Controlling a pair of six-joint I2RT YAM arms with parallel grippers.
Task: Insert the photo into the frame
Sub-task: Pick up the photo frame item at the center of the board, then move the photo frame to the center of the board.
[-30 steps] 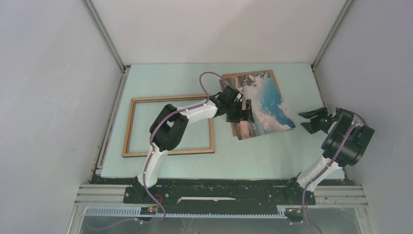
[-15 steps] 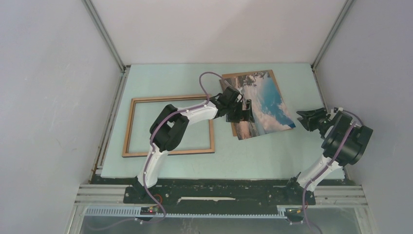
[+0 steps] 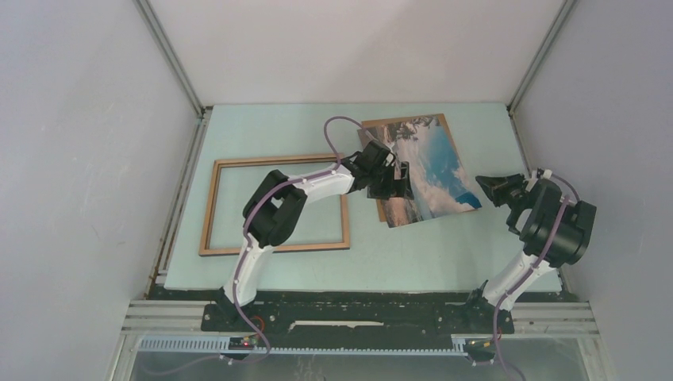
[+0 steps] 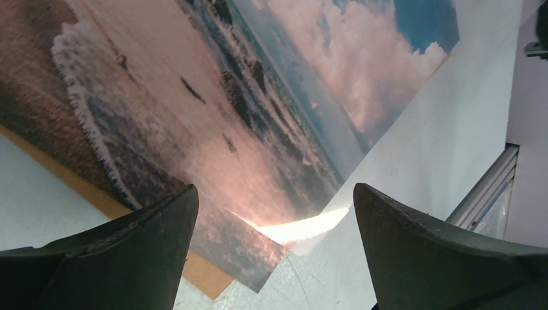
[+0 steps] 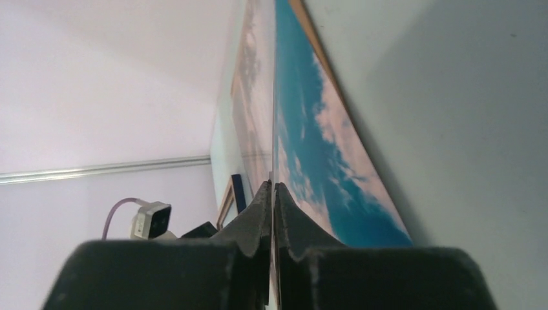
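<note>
The photo (image 3: pixel 435 163), a sea coast under blue sky, lies tilted at the table's centre right on a brown backing board (image 3: pixel 379 209). My right gripper (image 3: pixel 489 187) is at the photo's right edge. In the right wrist view its jaws (image 5: pixel 273 188) are shut on the thin edge of a clear sheet above the photo (image 5: pixel 310 148). My left gripper (image 3: pixel 394 184) hovers over the photo's left part, open, nothing between its fingers (image 4: pixel 274 203). Below it lie the photo (image 4: pixel 213 103) and a strip of board (image 4: pixel 203 274). The frame (image 3: pixel 209 208), wood-brown, lies flat on the left.
The left arm (image 3: pixel 274 210) reaches across the frame's right rail. Grey enclosure walls stand close to the right arm (image 3: pixel 555 230). A metal rail (image 4: pixel 484 190) runs along the table's edge. The frame's rail (image 5: pixel 228 197) shows behind the right jaws.
My right gripper has moved left to the photo's right edge and closed on the clear sheet above it. The left arm and the photo have stayed in place.
</note>
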